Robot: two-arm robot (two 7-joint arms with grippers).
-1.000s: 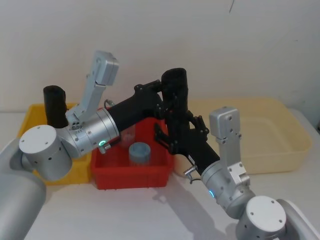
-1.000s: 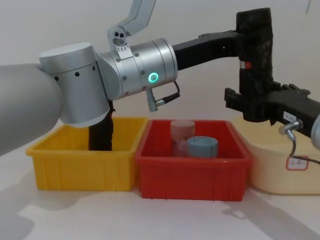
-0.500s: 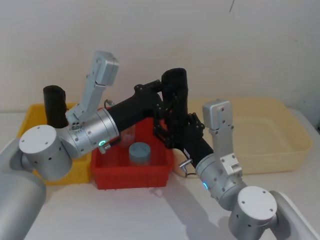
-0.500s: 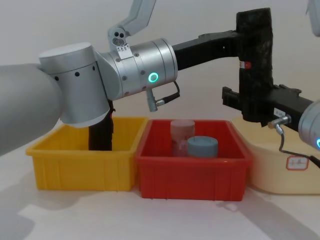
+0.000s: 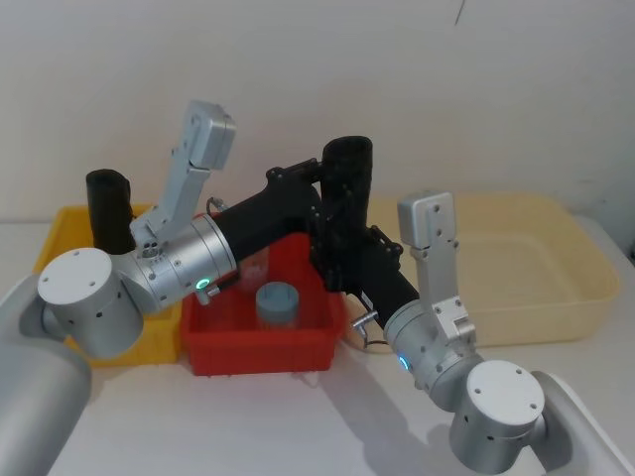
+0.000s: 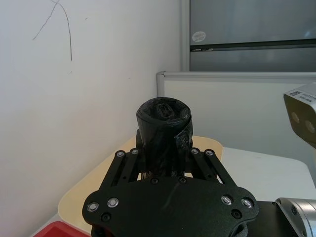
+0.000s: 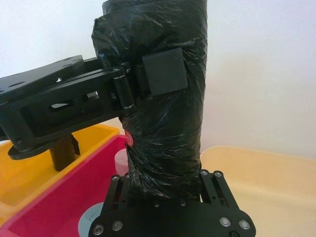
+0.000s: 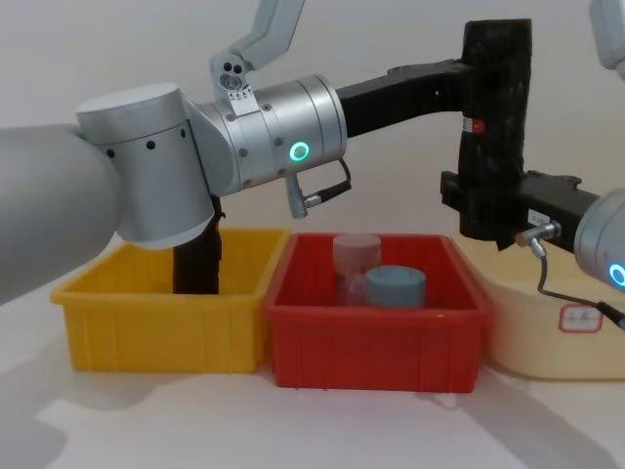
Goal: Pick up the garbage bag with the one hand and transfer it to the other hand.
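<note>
The garbage bag (image 5: 348, 178), a tall black crinkled roll with a small red-and-white sticker (image 8: 476, 125), hangs upright above the right end of the red bin (image 5: 263, 357). My left gripper (image 5: 319, 193), on the thick silver arm with the green ring, is shut on the roll's upper part; its pad (image 7: 163, 71) presses the film. My right gripper (image 5: 347, 260) reaches in from the right and clasps the roll's lower part, with fingers (image 7: 210, 185) tight against both sides. The chest view shows the garbage bag (image 8: 496, 117) with the left gripper (image 8: 469, 83) high and the right gripper (image 8: 480, 210) low.
A second black roll (image 5: 109, 208) stands in the yellow bin (image 8: 161, 322) at the left. The red bin (image 8: 376, 318) holds a blue-grey cup (image 8: 395, 285) and a clear cup (image 8: 356, 254). A wide cream tub (image 5: 556, 297) sits at the right.
My right gripper has moved left and closed in on the bag's lower part, nudging the bottom of the roll slightly left. The left arm has stayed still.
</note>
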